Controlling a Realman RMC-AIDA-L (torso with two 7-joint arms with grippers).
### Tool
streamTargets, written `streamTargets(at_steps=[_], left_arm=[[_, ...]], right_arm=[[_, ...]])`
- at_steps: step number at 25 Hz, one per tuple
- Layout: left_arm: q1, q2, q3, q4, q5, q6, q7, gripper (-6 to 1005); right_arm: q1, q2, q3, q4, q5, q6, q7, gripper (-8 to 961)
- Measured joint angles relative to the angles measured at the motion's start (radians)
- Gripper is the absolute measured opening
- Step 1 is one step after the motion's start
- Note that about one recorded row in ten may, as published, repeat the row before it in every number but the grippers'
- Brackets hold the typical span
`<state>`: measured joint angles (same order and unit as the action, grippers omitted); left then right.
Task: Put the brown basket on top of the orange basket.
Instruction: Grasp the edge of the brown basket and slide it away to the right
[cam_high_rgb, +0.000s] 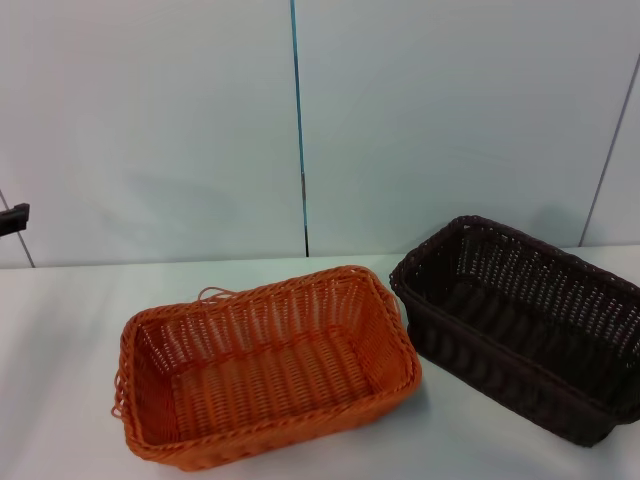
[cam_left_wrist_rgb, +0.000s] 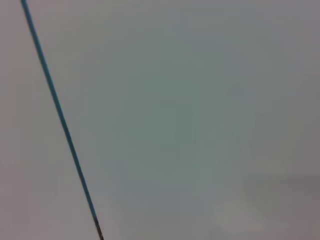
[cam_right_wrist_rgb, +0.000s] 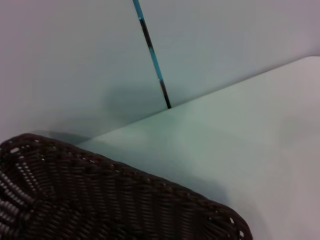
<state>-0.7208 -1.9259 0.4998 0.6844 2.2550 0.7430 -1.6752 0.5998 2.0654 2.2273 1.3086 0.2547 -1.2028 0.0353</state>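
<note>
The orange basket (cam_high_rgb: 265, 365) stands on the white table (cam_high_rgb: 60, 330), left of the middle and near the front edge, open side up and empty. The brown basket (cam_high_rgb: 520, 325) stands to its right, close beside it with a narrow gap, open side up and empty; its right end runs out of the head view. Part of its braided rim and woven wall shows in the right wrist view (cam_right_wrist_rgb: 100, 200), close under that camera. Neither gripper shows in any view. The left wrist view shows only the wall.
A pale panelled wall (cam_high_rgb: 150, 120) with a thin blue seam (cam_high_rgb: 297, 110) stands right behind the table. A small dark part (cam_high_rgb: 12, 218) juts in at the left edge of the head view. Bare table lies left of the orange basket.
</note>
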Motion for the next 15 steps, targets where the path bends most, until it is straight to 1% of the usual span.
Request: streamTargets(at_steps=[2, 4, 5, 9, 15], left_arm=[[-0.001, -0.001, 0.005, -0.001, 0.000, -0.008, 0.004, 722], [-0.001, -0.001, 0.016, -0.002, 0.000, -0.020, 0.005, 722], [-0.002, -0.002, 0.022, -0.003, 0.000, -0.026, 0.005, 722], [-0.002, -0.002, 0.033, -0.003, 0.000, -0.035, 0.005, 722], [0.000, -0.002, 0.036, -0.003, 0.000, -0.039, 0.009, 722]], right_arm=[[0.019, 0.000, -0.034, -0.002, -0.058, -0.026, 0.058, 787], [0.041, -0.004, -0.060, -0.003, -0.107, -0.067, 0.097, 787], [0.041, -0.004, -0.060, -0.003, -0.107, -0.067, 0.097, 787], [0.092, -0.009, -0.078, -0.017, -0.179, -0.132, 0.132, 787], [0.102, -0.002, -0.079, -0.060, -0.182, -0.104, 0.151, 787]])
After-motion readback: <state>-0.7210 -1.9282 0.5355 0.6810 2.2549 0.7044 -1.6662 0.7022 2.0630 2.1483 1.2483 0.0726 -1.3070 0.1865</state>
